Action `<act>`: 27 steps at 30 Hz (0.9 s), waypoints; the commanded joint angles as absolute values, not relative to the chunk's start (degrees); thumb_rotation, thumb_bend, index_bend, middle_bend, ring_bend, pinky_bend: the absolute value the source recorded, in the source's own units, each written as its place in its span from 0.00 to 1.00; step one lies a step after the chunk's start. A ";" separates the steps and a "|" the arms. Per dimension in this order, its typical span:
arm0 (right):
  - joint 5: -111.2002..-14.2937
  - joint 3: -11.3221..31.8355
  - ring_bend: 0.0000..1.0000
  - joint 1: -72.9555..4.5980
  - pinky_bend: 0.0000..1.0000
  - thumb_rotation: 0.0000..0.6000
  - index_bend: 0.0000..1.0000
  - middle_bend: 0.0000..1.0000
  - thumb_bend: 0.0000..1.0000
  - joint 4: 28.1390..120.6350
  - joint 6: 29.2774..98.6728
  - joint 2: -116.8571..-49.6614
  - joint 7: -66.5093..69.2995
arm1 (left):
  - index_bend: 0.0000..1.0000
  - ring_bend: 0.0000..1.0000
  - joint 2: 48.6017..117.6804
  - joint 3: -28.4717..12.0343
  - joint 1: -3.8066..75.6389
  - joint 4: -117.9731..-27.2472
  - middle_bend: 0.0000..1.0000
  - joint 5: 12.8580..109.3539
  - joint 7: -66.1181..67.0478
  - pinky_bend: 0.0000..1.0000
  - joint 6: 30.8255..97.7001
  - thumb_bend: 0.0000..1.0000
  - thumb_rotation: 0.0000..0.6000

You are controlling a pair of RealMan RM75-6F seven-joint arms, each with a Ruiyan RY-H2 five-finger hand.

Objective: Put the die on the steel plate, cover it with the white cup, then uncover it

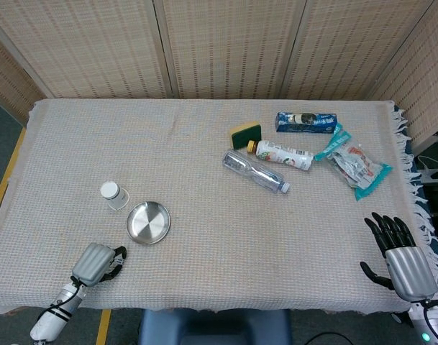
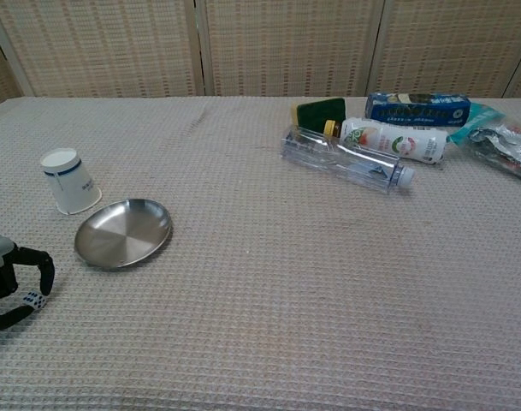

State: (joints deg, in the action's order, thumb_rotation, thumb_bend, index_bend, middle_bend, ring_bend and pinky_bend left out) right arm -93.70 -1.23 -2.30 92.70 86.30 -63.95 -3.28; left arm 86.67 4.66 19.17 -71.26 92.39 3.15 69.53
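L hand [image 2: 8,282] curls round the die [image 2: 33,300]. Plate [image 2: 123,232] bare, cup [image 2: 69,181] upside down beside it. R hand [image 1: 402,259] open, empty. All steps left.

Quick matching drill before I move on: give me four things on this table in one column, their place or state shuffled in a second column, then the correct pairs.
1. die
2. white cup
3. steel plate
4. clear bottle

A. lying on its side beside the sponge
B. empty, nothing on it
C. held in the left hand's fingers
D. standing upside down behind the plate

Pairs: 1-C, 2-D, 3-B, 4-A
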 commanded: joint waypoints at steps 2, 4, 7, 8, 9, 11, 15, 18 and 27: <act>-93.68 -1.24 0.00 -2.33 0.00 0.89 0.00 0.00 0.19 92.66 86.20 -63.99 -3.30 | 0.49 0.99 85.74 4.06 19.29 -72.43 1.00 92.39 2.01 1.00 70.46 0.37 1.00; -93.64 -1.22 0.00 -2.36 0.00 0.89 0.00 0.00 0.19 92.65 86.15 -64.01 -3.32 | 0.50 0.99 85.21 3.15 19.68 -72.99 1.00 92.28 1.59 1.00 71.10 0.37 1.00; -93.55 -1.19 0.00 -2.42 0.00 0.89 0.00 0.00 0.19 92.61 86.01 -64.08 -3.35 | 0.50 1.00 84.83 1.39 21.13 -73.56 1.00 91.66 0.16 1.00 70.57 0.37 1.00; -93.52 -1.18 0.00 -2.45 0.00 0.89 0.00 0.00 0.19 92.61 85.95 -64.10 -3.39 | 0.50 1.00 84.75 0.86 21.77 -73.68 1.00 91.41 -0.23 1.00 69.99 0.37 1.00; -93.45 -1.17 0.00 -2.47 0.00 0.89 0.00 0.00 0.19 92.61 85.88 -64.13 -3.46 | 0.50 1.00 84.75 0.13 22.68 -73.73 1.00 91.10 -0.54 1.00 69.20 0.37 1.00; -93.25 -1.08 0.00 -2.52 0.00 0.89 0.00 0.00 0.19 92.59 85.75 -64.20 -3.55 | 0.50 1.00 85.15 -1.11 24.28 -73.52 1.00 90.59 -0.57 1.00 67.85 0.37 1.00; -92.66 -0.89 0.00 -2.64 0.00 0.89 0.00 0.00 0.19 92.49 85.36 -64.32 -3.71 | 0.50 1.00 86.61 -2.87 27.00 -72.36 1.00 89.46 1.35 1.00 65.12 0.37 1.00; -92.26 -0.84 0.00 -2.82 0.00 0.89 0.00 0.00 0.19 92.43 84.81 -64.45 -3.82 | 0.49 1.00 88.04 -3.63 28.69 -71.16 1.00 88.65 2.43 1.00 63.21 0.37 1.00; -90.35 -0.30 0.00 -3.21 0.00 0.89 0.00 0.00 0.19 92.17 83.46 -64.66 -4.07 | 0.48 1.00 91.94 -4.73 31.76 -64.73 1.00 87.11 0.34 1.00 60.66 0.37 1.00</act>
State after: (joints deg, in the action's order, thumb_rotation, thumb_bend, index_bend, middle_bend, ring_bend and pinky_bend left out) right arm -90.52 -0.38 -3.11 92.22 83.67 -64.63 -4.02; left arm 91.39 -4.53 31.30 -65.40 87.35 0.83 60.93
